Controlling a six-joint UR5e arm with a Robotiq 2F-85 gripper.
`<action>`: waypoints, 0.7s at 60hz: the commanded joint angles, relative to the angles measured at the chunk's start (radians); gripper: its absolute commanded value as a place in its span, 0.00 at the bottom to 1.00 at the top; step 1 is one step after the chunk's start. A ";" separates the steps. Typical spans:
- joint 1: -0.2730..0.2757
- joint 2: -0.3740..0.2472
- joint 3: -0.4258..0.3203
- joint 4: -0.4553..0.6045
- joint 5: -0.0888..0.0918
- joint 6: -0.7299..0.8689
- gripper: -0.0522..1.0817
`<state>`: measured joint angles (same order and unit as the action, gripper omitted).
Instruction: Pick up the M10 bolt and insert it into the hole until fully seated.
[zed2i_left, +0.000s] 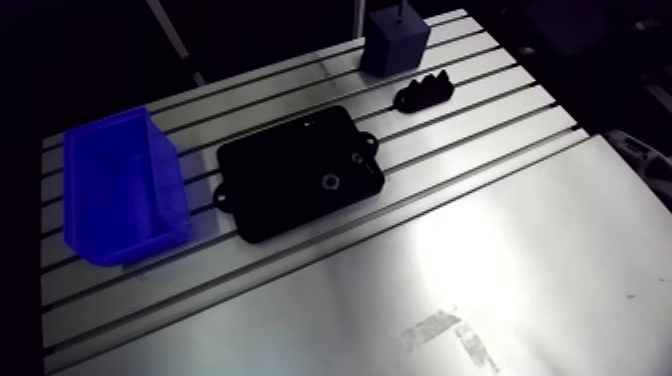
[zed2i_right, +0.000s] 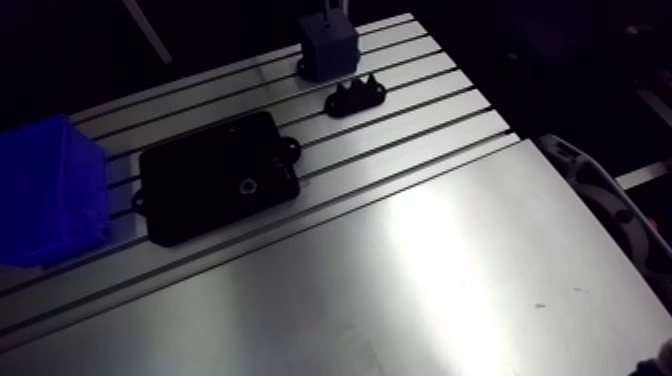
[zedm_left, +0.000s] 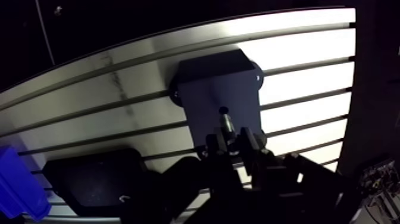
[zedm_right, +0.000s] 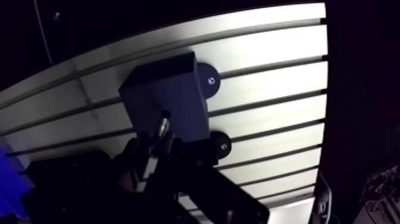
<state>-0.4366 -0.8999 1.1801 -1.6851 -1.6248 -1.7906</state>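
Slotted counter (zed2i_left: 520, 260), arm view: grey block (zed2i_left: 395, 42) upper ctr, black plate (zed2i_left: 300, 175) mid, blue bin (zed2i_left: 120, 185) left. Jaws clenched on bolt (zedm_left: 227, 124), tip at block.

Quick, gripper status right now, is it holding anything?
Gripper: closed on the M10 bolt, its tip pointing toward the blue-grey block.

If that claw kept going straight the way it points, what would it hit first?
Probably the grey block just ahead: the bolt held in the claw aims at the block's small hole. How near they are is unclear.
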 joint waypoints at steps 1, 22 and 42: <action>0.001 0.000 0.003 0.000 0.001 0.000 1.00; -0.001 0.000 0.016 -0.041 -0.002 -0.003 1.00; 0.001 0.000 0.021 -0.041 0.001 -0.002 1.00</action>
<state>-0.4360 -0.8995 1.1972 -1.7251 -1.6250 -1.7930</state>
